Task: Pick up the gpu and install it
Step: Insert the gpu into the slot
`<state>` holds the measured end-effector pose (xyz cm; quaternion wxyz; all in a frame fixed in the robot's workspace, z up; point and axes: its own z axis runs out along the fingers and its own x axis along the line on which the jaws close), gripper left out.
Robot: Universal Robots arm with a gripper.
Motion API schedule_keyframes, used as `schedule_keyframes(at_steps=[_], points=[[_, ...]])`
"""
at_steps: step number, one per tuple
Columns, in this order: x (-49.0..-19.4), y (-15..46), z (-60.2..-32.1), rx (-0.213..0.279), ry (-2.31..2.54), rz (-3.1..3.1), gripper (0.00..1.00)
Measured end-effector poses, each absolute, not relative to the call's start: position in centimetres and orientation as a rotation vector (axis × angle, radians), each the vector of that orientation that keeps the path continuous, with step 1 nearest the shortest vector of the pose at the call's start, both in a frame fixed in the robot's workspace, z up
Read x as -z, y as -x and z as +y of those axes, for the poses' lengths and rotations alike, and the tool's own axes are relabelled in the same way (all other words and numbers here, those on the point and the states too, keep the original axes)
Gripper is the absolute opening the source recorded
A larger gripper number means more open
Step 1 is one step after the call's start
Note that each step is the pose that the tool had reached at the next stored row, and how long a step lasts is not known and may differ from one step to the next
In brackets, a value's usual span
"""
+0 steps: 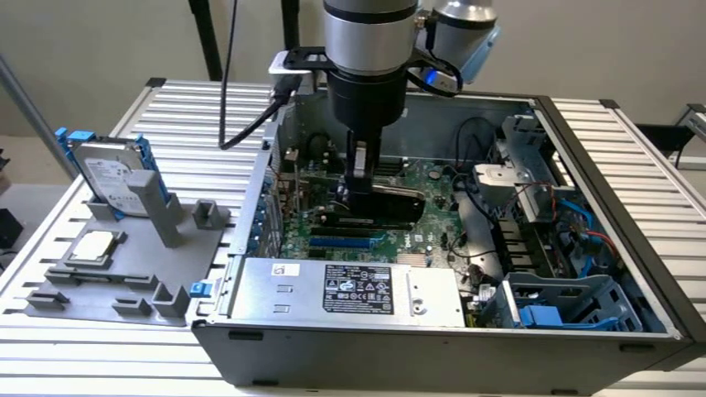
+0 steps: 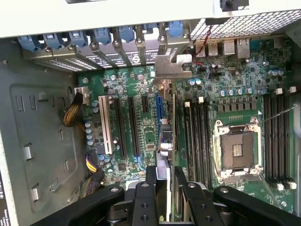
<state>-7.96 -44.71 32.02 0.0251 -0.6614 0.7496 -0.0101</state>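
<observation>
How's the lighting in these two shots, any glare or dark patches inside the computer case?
Exterior view: even, soft light, no hard glare; the green board lies dimmer than the pale table. Wrist view: the case rim is washed out white, while the fingers gripping the graphics card read as dark shapes.

Plain beige wall point(image 1: 99, 41) at the back. Table point(image 1: 629, 149) topped with ribbed silver slats, dark caps point(image 1: 155, 83) on its far corners. Two black poles point(image 1: 205, 37) stand upright behind the far edge, against the wall. Pale floor point(image 1: 28, 165) beyond the exterior view's left side. Light soft and even.
</observation>
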Motion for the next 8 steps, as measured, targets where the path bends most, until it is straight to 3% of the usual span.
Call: schedule_keyframes(at_steps=[8], points=[[-31.1, 9.2, -45.2, 0.035, 2.052, 2.308, 0.26]])
